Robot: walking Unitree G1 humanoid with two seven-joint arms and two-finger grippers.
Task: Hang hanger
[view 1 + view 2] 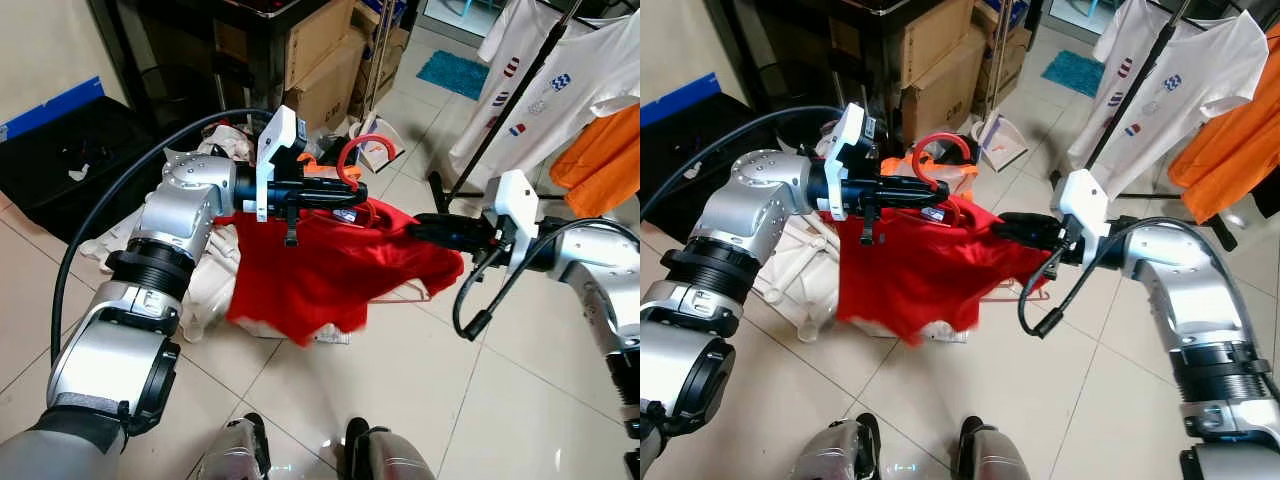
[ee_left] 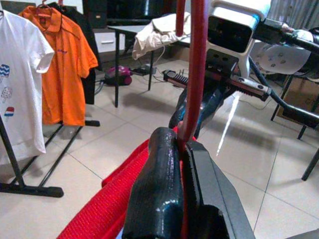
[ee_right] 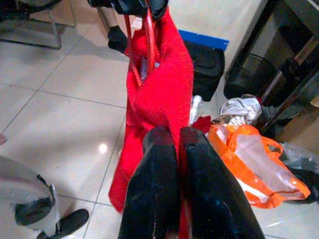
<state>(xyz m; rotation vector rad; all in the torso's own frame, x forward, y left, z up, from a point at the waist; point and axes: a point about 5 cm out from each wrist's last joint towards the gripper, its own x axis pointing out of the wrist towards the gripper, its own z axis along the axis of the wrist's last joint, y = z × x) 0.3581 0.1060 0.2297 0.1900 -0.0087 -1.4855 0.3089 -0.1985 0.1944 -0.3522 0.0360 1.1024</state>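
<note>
Tiled floor (image 1: 470,400) is lying open below. A red hanger (image 1: 362,152) is being pinched by the left claw (image 1: 340,188), its red shirt (image 1: 330,262) pinched by the right claw (image 1: 425,228), near a clothes rack (image 1: 510,95).

Arms: silver metal shells in rounded segments, with black ribbed rings at the joints. Wrists: white box housings, one per arm, on black mounts. Left gripper (image 1: 345,189): two long glossy black fingers. Right gripper (image 1: 425,226): same build. Cables: thick black, one looping along each arm. Feet: silver shells with black toes.
</note>
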